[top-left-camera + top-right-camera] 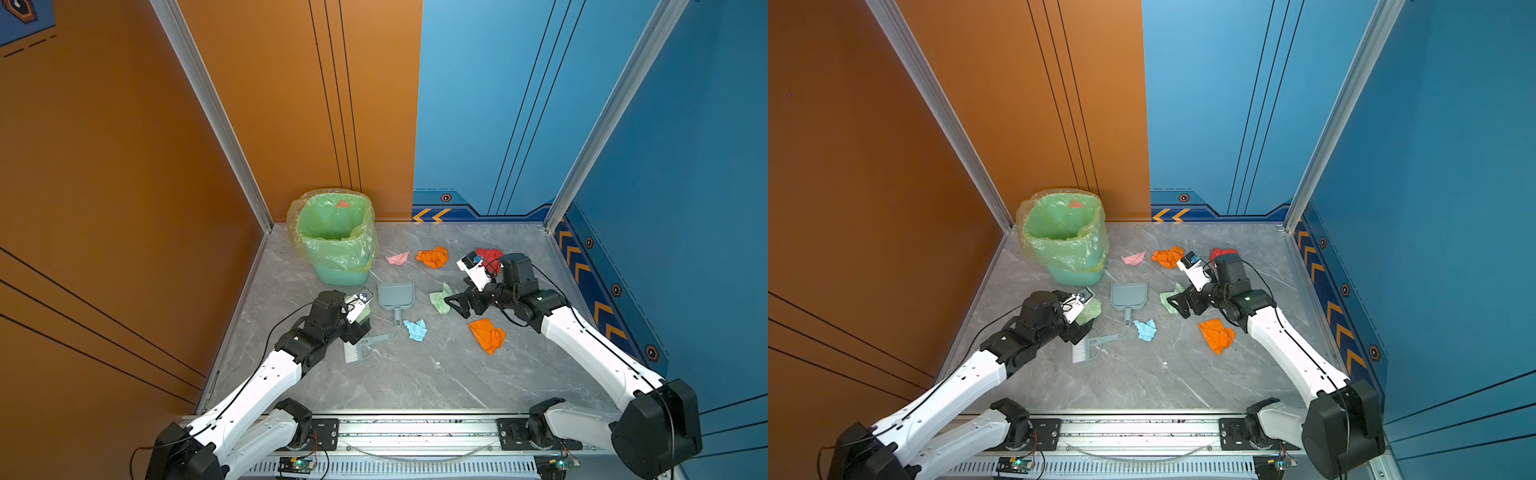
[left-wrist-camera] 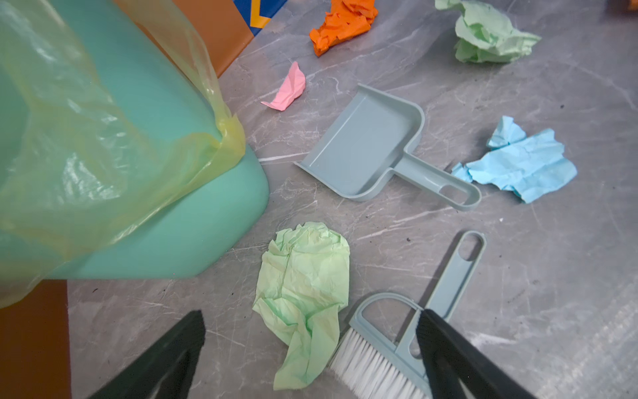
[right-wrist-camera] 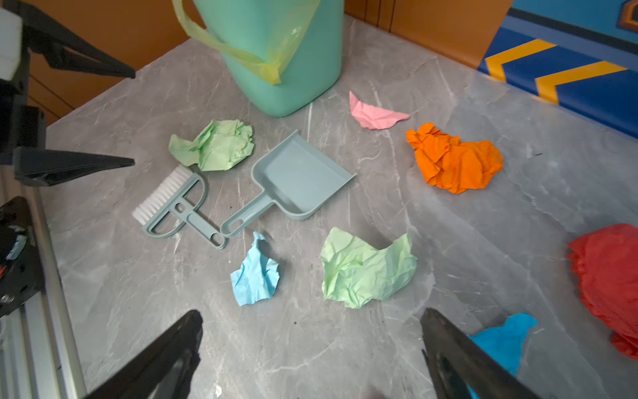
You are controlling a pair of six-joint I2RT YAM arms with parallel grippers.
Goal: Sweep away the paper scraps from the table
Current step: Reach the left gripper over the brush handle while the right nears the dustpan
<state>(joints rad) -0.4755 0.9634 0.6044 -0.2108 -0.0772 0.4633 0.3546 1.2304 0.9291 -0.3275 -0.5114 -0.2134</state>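
Grey marble desk [image 1: 395, 382] strewn with paper scraps [image 1: 487, 334] all round dustpan [image 3: 300, 179]. Over brush [image 2: 366, 362], left hand [image 2: 310, 316] gaping and empty; right hand [image 3: 310, 314] the same, across dustpan from it. Likely snag: green wad [image 2: 303, 286] beside brush pinched in too, spoiling the grip.

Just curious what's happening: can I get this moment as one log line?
left gripper: open, at brush | right gripper: open, near green scrap | dustpan: empty | paper scraps: on table
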